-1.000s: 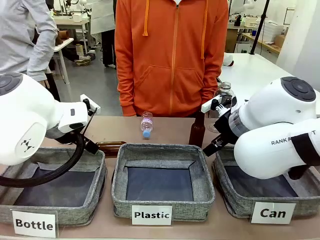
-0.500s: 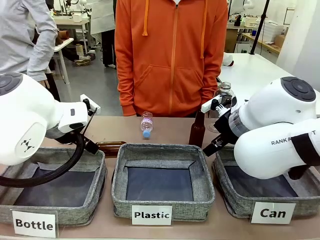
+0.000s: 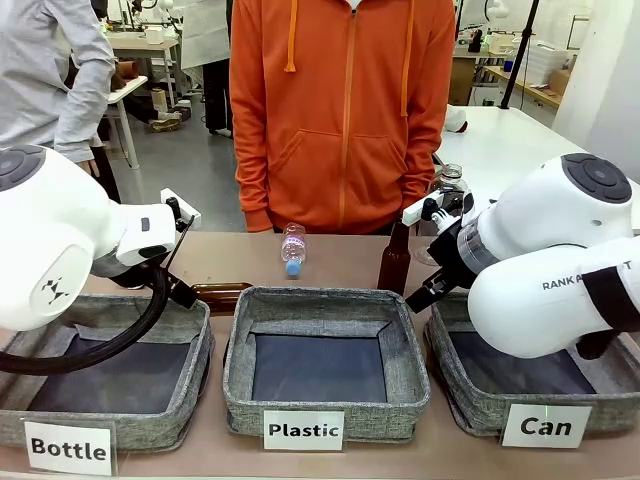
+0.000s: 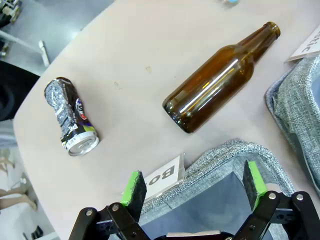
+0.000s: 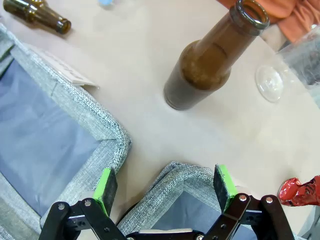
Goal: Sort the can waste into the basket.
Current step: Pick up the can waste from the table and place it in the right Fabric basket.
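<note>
Here, silver can (image 4: 70, 122), lying near table edge (image 4: 34, 150)

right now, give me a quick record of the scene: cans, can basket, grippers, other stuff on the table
silver can: dented, lying on the table, outside the baskets
red can: crushed, on the table near the can basket
can basket: no can in the lining that shows
left gripper: open, empty, over the bottle basket
right gripper: open, empty, over the can basket's rim
brown bottles: one lying, one upright
plastic bottle: lying at the far side
</note>
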Motion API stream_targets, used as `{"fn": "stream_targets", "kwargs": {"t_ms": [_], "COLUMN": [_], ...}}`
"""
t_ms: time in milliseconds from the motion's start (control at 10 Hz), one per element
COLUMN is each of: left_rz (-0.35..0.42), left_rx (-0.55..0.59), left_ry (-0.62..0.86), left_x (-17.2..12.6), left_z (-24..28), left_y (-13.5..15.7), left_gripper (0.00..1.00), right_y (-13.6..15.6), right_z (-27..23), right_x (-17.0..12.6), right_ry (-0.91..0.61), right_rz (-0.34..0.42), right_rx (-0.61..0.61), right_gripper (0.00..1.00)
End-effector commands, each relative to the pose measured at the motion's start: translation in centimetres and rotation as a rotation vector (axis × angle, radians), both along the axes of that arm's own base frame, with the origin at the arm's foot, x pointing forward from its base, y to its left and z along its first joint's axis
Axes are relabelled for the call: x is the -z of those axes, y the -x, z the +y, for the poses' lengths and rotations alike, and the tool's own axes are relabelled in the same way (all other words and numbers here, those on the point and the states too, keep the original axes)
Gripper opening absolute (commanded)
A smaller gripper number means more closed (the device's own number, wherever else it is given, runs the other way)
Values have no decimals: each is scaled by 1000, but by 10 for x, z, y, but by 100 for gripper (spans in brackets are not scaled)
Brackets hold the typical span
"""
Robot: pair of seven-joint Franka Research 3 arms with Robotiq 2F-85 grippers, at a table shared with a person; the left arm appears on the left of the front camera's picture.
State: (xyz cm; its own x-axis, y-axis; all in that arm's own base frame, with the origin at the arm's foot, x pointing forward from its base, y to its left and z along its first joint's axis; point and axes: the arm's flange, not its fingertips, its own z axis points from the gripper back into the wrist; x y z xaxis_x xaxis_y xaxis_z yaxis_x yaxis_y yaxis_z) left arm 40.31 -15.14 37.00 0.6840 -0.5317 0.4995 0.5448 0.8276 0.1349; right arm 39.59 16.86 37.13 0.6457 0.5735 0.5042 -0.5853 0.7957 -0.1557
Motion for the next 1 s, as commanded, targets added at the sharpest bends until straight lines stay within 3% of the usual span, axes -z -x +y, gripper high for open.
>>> {"fn": "stream_targets", "kwargs": {"t_ms": [0, 100, 200, 300, 400, 500, 700, 800, 900], "left_rz": [0, 0, -18, 41, 143, 150, 259, 292, 322], "left_rx": [1, 0, 15, 55, -130, -123, -12, -3, 56], "left_ry": [0, 0, -3, 132, 192, 239, 393, 466, 610], "left_x": [0, 0, -28, -63, -124, -148, -175, -190, -196], "left_z": [0, 0, 3, 9, 0, 10, 58, 101, 161], "left_y": [0, 0, 13, 30, 52, 64, 97, 112, 113], "left_gripper": [100, 100, 100, 100, 100, 100, 100, 100, 100], "right_y": [0, 0, 5, 19, 33, 45, 79, 99, 114], "right_z": [0, 0, 0, -9, -24, -40, -98, -139, -195], "right_x": [0, 0, -21, -64, -99, -125, -162, -177, -182], "right_ry": [0, 0, -13, -104, -119, -186, -324, -447, -609], "right_rz": [0, 0, 64, 113, 162, 220, 321, 335, 289], "right_rx": [0, 0, -87, -35, 57, 94, 121, 130, 267], "right_gripper": [100, 100, 100, 100, 100, 100, 100, 100, 100]}}
